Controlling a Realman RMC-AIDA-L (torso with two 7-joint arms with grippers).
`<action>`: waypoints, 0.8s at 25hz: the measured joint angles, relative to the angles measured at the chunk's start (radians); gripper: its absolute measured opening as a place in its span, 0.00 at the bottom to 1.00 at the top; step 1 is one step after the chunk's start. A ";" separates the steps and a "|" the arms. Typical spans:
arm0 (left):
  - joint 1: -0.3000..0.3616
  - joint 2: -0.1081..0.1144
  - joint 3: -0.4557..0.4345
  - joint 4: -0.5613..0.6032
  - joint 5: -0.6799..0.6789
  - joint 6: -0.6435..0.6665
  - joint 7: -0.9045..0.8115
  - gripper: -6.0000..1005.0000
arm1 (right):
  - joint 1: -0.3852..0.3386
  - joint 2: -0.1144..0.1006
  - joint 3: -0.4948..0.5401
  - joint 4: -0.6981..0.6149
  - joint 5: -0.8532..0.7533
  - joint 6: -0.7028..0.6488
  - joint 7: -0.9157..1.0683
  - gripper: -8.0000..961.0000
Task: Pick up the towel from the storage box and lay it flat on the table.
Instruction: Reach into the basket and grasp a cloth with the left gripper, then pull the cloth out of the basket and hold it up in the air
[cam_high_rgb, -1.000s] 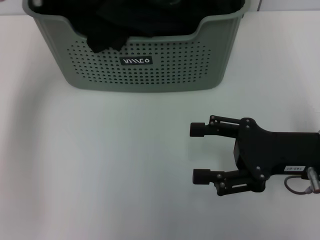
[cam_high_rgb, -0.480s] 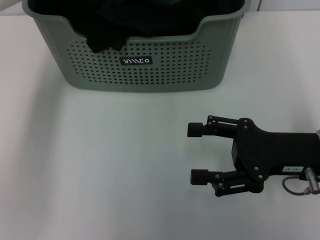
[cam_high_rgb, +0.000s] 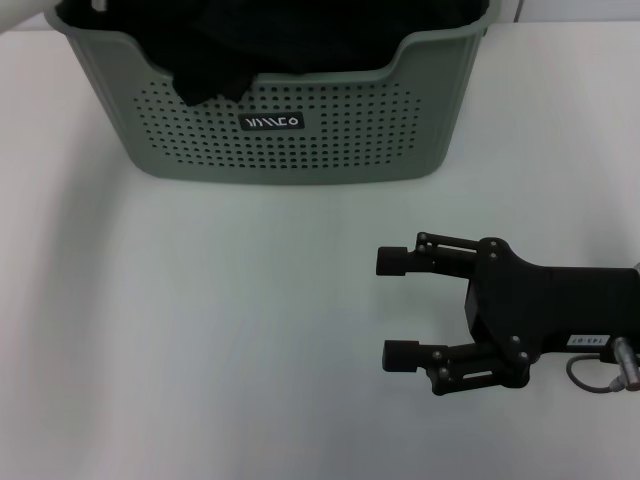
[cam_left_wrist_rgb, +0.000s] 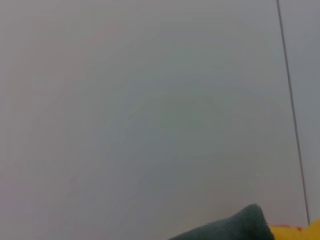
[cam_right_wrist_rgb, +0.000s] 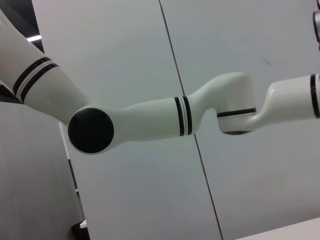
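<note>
The grey-green storage box (cam_high_rgb: 330, 150) stands at the far side of the white table (cam_high_rgb: 200, 330). Dark cloth (cam_high_rgb: 215, 75) fills it, with one fold hanging over the dipped front rim. No yellow shows there. In the left wrist view a corner of the towel (cam_left_wrist_rgb: 235, 227), dark green with a yellow strip beside it, shows against a grey wall; whether it is held is hidden. My right gripper (cam_high_rgb: 396, 307) hovers open over the table, in front of the box and to its right, with nothing between its fingers. Of my left arm (cam_high_rgb: 20, 15), only a white part shows by the box's far left corner.
The right wrist view shows the white links of my left arm (cam_right_wrist_rgb: 150, 122) with black bands, raised in front of a grey panelled wall. Bare tabletop lies in front of the box and to its left.
A white part of my left arm has come into the head view's top left corner. The right gripper has barely shifted and stays open.
</note>
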 joint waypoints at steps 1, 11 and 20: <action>0.007 0.000 0.001 0.003 -0.021 0.005 0.005 0.26 | -0.001 0.000 0.000 0.000 0.000 -0.001 0.000 0.89; 0.193 0.006 -0.007 0.071 -0.455 0.355 0.110 0.06 | -0.010 0.000 0.006 0.009 0.047 -0.001 -0.028 0.89; 0.382 0.001 0.004 0.162 -0.723 0.732 0.086 0.04 | -0.012 -0.004 0.008 0.061 0.284 -0.038 -0.134 0.89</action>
